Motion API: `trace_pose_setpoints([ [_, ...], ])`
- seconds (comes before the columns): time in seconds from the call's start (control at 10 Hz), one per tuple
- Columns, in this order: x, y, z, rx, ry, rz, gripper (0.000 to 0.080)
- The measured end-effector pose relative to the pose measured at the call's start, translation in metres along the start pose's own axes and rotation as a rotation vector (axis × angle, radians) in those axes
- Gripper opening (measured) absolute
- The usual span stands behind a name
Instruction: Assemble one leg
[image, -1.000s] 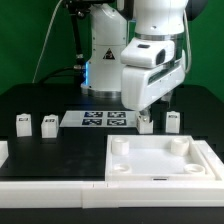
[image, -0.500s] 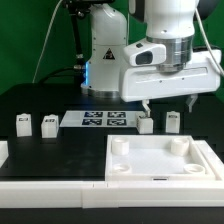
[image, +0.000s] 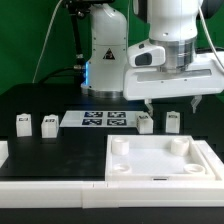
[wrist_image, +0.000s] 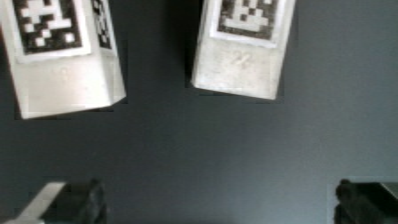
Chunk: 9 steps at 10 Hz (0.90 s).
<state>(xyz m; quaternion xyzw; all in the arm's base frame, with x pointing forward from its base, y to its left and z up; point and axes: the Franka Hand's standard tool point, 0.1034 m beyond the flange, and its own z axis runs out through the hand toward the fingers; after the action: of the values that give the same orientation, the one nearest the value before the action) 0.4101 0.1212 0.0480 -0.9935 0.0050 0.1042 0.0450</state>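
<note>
Black tabletop lay beneath my gripper (image: 170, 103), its fingers spread apart, holding nothing; the leg (image: 172, 121) stood upright ahead of the gripper.

The leg (image: 173, 121), a small white block bearing a black-and-white marker tag, is seen standing upright on the black bench (image: 60, 150), near a second such block (image: 146, 123).

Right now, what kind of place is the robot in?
Most likely a robotics lab bench, not a home. A white robot arm stands on a black table, a marker board lies there, the small white legs carry square tags, and a green backdrop hangs behind.
</note>
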Motion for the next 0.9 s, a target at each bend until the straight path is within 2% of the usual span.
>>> trace_pose_setpoints([
  [0.5, -0.018, -0.014, 0.004, -0.001, -0.486, -0.006, 0.0648],
  [0.7, -0.024, -0.018, 0.01, 0.0, -0.669, -0.014, 0.0648],
  [0.8, -0.029, -0.017, 0.015, -0.002, -0.781, -0.019, 0.0648],
  [0.9, -0.027, -0.013, 0.024, -0.024, -0.828, -0.024, 0.0648],
])
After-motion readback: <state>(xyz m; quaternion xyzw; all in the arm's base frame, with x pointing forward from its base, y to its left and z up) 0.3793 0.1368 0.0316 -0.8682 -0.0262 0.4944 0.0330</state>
